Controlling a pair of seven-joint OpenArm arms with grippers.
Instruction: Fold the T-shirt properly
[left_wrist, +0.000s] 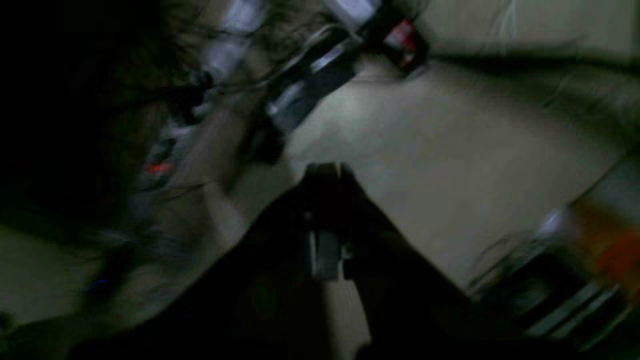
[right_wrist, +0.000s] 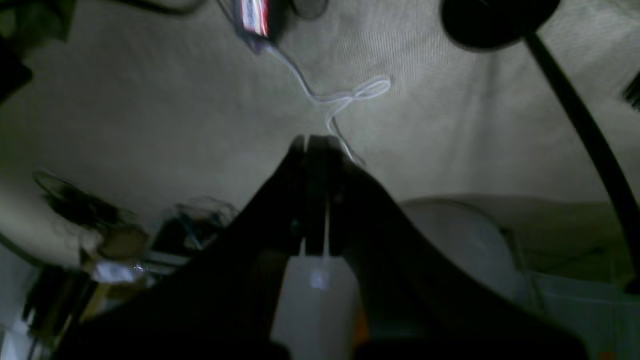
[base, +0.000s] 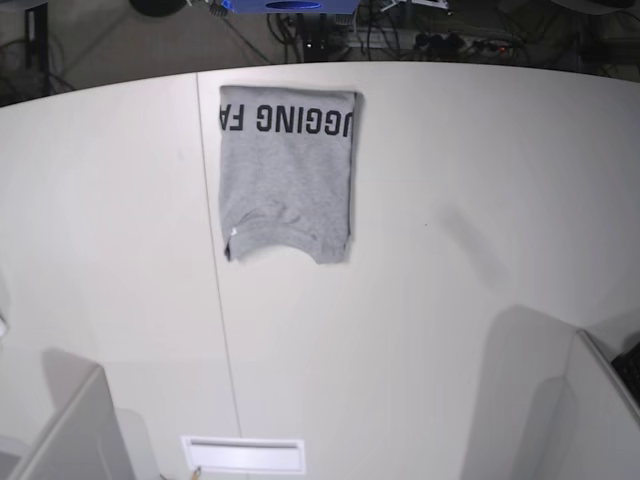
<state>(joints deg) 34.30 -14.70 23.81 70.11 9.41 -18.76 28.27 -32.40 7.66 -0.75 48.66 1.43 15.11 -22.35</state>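
The grey T-shirt (base: 287, 175) lies folded into a narrow rectangle at the far middle of the white table (base: 450, 300). Black block lettering runs along its far edge, and its collar curve faces the near side. Neither gripper shows in the base view. In the left wrist view my left gripper (left_wrist: 325, 170) is shut on nothing, raised over a blurred pale floor. In the right wrist view my right gripper (right_wrist: 312, 141) is shut on nothing, facing a pale carpet. The shirt shows in neither wrist view.
A seam (base: 215, 300) runs front to back across the table, left of the shirt. Pale upright panels stand at the near left (base: 65, 425) and near right (base: 590, 400). Cables and gear (base: 400, 30) lie beyond the far edge. A white cable (right_wrist: 345, 97) lies on the carpet.
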